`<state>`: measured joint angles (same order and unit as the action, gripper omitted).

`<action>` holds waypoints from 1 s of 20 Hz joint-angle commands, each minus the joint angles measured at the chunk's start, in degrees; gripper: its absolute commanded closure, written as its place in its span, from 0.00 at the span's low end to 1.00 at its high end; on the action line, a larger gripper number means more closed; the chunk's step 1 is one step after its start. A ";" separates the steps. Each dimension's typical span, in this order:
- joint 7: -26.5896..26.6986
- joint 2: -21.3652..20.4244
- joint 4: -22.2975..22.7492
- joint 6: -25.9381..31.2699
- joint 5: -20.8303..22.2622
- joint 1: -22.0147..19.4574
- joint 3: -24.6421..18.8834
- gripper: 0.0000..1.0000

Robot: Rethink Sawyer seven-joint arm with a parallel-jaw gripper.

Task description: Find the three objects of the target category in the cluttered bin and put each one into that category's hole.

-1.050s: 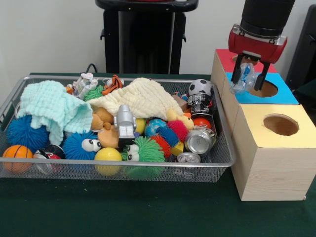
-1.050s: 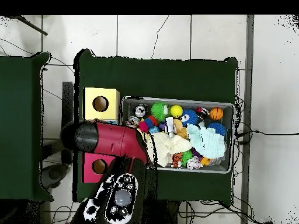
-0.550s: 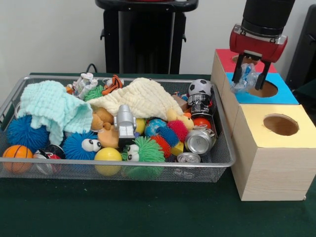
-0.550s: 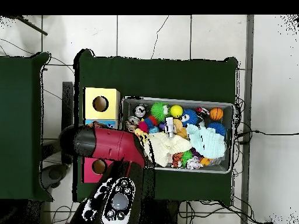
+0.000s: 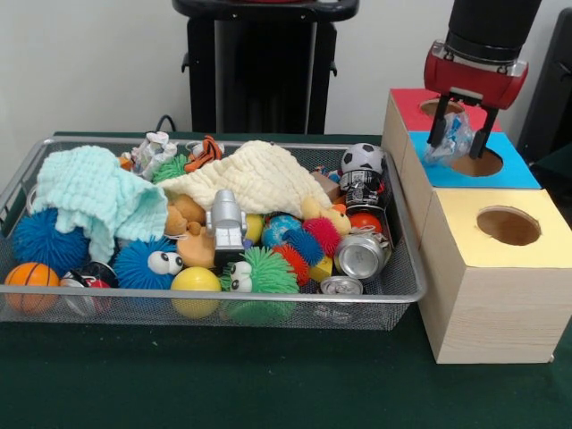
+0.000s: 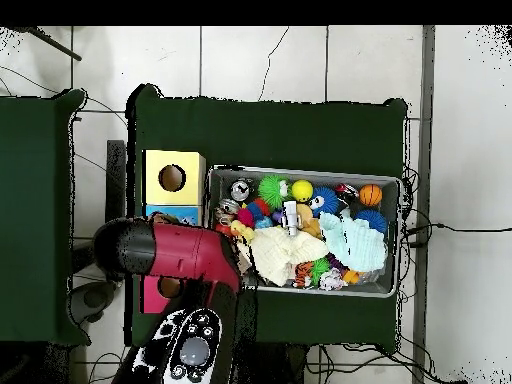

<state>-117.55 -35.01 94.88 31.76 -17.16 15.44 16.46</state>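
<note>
My gripper (image 5: 462,141) hangs over the blue-topped box (image 5: 500,170), just above its round hole (image 5: 477,162). It is shut on a crumpled clear plastic bottle (image 5: 452,143) held between the black fingers (image 5: 439,128). The red-topped box (image 5: 413,105) stands behind it and the yellow-topped box (image 5: 505,223) in front, each with a hole. The wire bin (image 5: 214,304) at the left holds toys, balls, cloths and cans. In the overhead view the red arm (image 6: 175,250) covers the blue box and most of the red one; the gripper is hidden there.
The bin holds crushed cans (image 5: 360,253), a soccer ball (image 5: 362,158), a basketball (image 5: 29,279), spiky balls (image 5: 259,271), a mint cloth (image 5: 89,192) and a cream cloth (image 5: 259,179). A black stand (image 5: 264,63) rises behind the bin. The boxes touch the bin's right side.
The gripper has moved slightly right with the plastic bottle, from the blue box's left edge to above its hole. In the overhead view the arm swung left.
</note>
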 commanded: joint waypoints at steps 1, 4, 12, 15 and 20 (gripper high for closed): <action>-12.40 2.31 9.15 -4.40 -2.26 1.12 -6.13 1.00; -12.52 2.56 9.10 -4.60 -2.53 1.45 -6.00 1.00; -13.09 2.56 9.87 -5.71 -3.92 2.44 -6.17 1.00; -12.71 2.81 10.04 -6.24 -4.24 2.70 -6.03 1.00; -12.03 2.96 10.13 -6.08 -4.53 2.72 -6.08 1.00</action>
<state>-117.55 -35.24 98.53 27.04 -19.81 18.50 15.98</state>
